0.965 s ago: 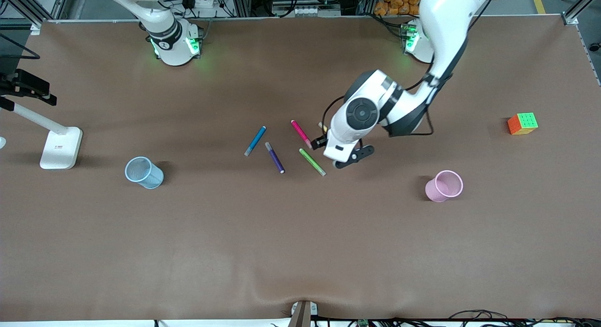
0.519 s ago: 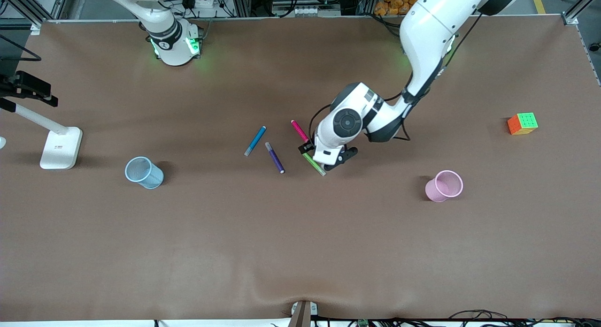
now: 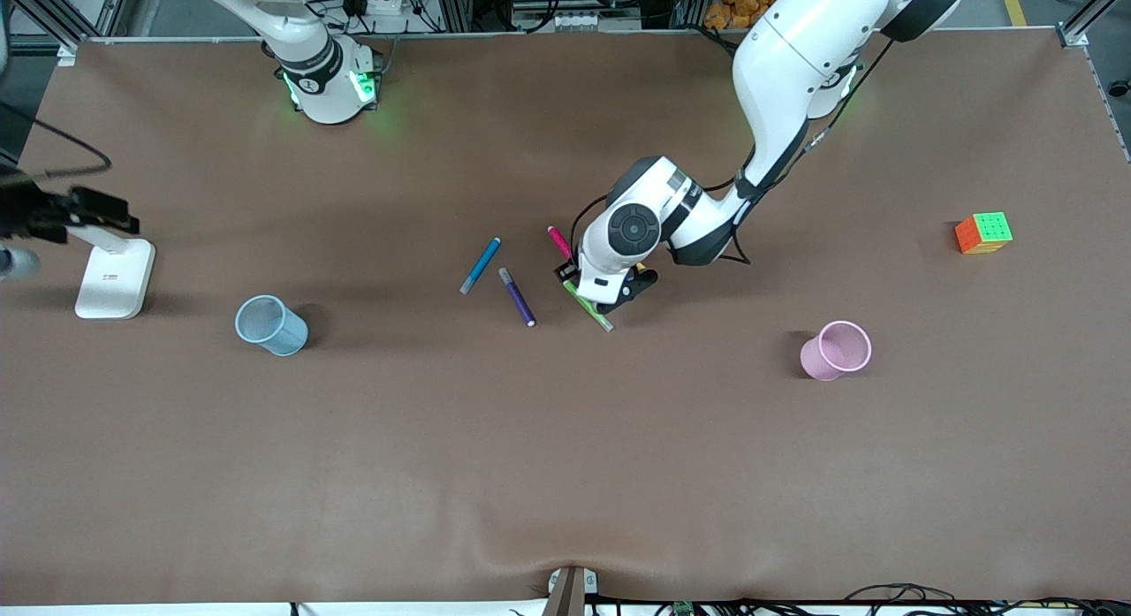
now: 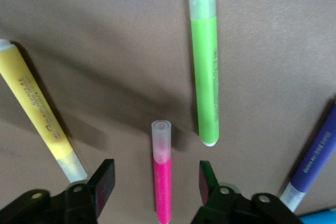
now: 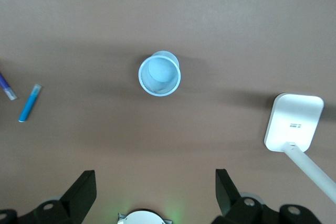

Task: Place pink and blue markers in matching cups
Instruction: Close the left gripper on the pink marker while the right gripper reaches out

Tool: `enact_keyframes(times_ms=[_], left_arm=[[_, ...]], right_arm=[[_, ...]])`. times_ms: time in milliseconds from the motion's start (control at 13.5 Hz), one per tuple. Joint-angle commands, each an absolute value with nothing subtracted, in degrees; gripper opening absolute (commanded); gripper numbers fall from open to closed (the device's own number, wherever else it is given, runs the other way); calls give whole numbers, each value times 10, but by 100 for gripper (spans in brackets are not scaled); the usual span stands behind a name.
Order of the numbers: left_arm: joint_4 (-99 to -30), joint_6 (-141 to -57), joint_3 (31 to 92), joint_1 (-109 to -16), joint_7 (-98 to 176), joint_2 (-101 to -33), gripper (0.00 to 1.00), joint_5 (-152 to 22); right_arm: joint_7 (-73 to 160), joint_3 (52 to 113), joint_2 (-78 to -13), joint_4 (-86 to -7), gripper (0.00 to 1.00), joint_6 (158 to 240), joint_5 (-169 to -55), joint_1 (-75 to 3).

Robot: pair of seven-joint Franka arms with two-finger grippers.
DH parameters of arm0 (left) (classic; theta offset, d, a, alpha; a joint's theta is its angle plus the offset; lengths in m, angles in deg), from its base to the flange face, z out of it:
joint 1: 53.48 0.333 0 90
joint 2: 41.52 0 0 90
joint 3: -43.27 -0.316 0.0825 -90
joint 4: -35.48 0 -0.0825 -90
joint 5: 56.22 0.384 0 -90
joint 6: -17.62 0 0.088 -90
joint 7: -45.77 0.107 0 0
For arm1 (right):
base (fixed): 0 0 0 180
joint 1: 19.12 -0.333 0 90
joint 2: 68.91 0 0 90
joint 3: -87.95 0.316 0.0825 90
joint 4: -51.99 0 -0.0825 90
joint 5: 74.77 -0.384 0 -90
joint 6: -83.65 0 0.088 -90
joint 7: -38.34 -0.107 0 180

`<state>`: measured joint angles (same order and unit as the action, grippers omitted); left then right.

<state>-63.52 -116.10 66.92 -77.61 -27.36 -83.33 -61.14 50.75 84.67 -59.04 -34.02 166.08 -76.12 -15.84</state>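
Step in hand: pickup of the pink marker (image 4: 162, 177). The left end effector (image 4: 156, 182) is down at the tabletop (image 3: 565, 475) amid the cluster of pens, fingers apart on either side of the marker's body and not yet touching it; nothing is grasped. The next move, as judged, calls for closing squarely on the pink barrel, lifting, then carrying it to the pink cup (image 3: 837, 350), which stands upright well apart, toward the left arm's end of the tabletop.

The blue marker (image 3: 480, 265) lies untouched on the tabletop; the blue cup (image 3: 270, 324) stands toward the right arm's end. The right end effector (image 5: 156, 192) is coming down from high over the blue cup, fingers spread, empty.

Obstructions: the green marker (image 4: 205, 72) lies just beside the pink marker's cap end, and the yellow marker (image 4: 39, 116) sits close to one finger; either could be nudged or pinched. The purple marker (image 3: 517, 297) is near. A colour cube (image 3: 982, 232) and white lamp base (image 3: 115, 278) stand clear.
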Motion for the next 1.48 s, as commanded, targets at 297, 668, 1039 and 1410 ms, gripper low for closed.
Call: enact_keyframes(times_ms=[297, 668, 1039, 1410], left_arm=[[-625, -1170, 665, -785, -281, -852, 66, -619], [-624, -1178, 664, -785, -281, -857, 58, -617], [-624, -1177, 664, -784, -281, -855, 40, -618], [-624, -1176, 664, -783, -279, -851, 0, -617]], right_arm=[[508, 853, -559, -315, 100, 1655, -760, -148], [365, 857, -562, -316, 100, 1646, -771, -162], [262, 857, -563, -323, 100, 1628, -798, -183], [239, 857, -563, -333, 100, 1628, -821, -184]])
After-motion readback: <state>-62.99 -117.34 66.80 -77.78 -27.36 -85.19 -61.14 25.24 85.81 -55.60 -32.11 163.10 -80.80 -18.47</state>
